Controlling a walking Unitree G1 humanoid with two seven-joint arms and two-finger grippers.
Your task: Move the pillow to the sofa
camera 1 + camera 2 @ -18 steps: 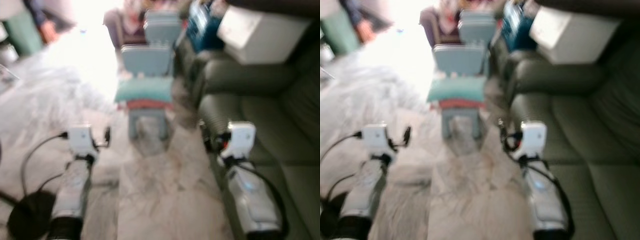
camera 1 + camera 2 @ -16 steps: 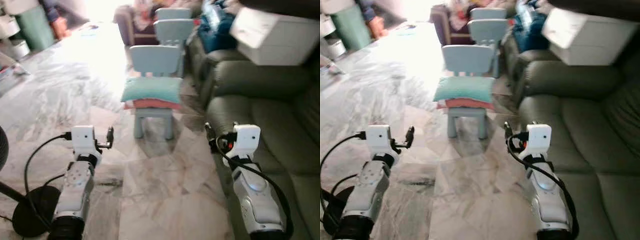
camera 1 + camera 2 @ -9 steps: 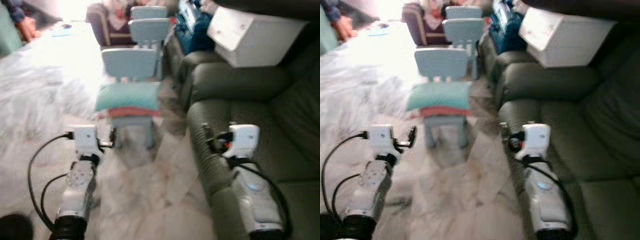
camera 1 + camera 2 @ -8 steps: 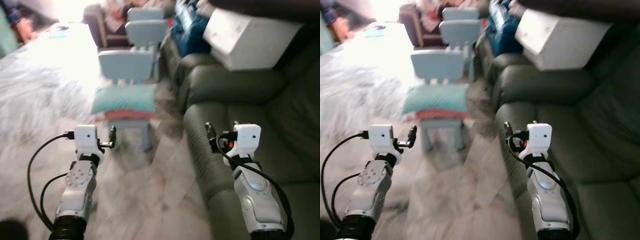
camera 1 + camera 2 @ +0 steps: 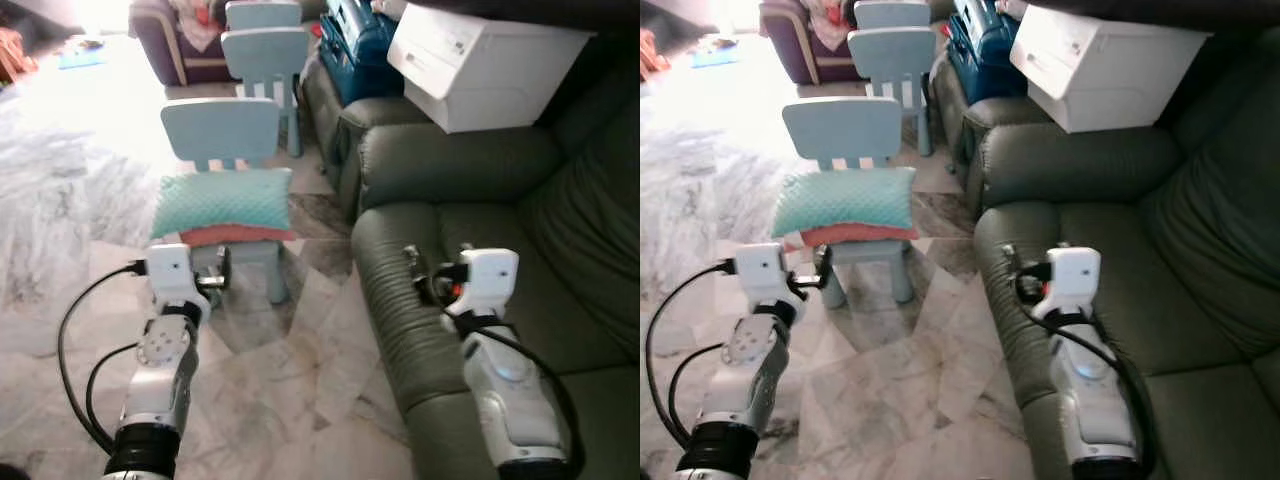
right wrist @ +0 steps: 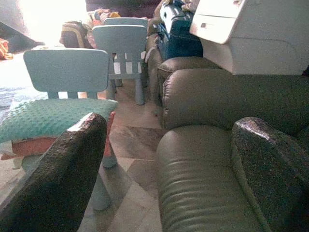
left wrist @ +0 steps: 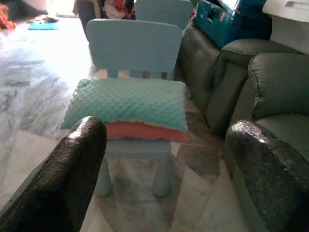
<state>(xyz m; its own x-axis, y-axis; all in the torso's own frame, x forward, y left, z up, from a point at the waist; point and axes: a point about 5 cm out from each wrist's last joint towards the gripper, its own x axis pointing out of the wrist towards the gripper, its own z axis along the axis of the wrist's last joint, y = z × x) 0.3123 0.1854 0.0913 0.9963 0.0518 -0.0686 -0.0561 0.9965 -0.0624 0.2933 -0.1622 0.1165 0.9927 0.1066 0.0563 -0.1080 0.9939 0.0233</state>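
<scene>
Teal dimpled pillow (image 5: 222,201) lies on 1 pale blue plastic chair (image 5: 221,135), untouched; left claw (image 7: 159,145) and right claw (image 6: 169,140) gape wide, empty; dark green leather sofa (image 5: 520,240) awaits.

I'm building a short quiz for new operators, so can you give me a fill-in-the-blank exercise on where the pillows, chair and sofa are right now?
1. The teal pillow lies on top of a ____ pillow.
2. Both pillows rest on the seat of a small light-blue ____.
3. The white box sits on the armrest of the dark green ____.
4. The left claw and the right claw both have their fingers ____.

Missing words: red; chair; sofa; open
</scene>
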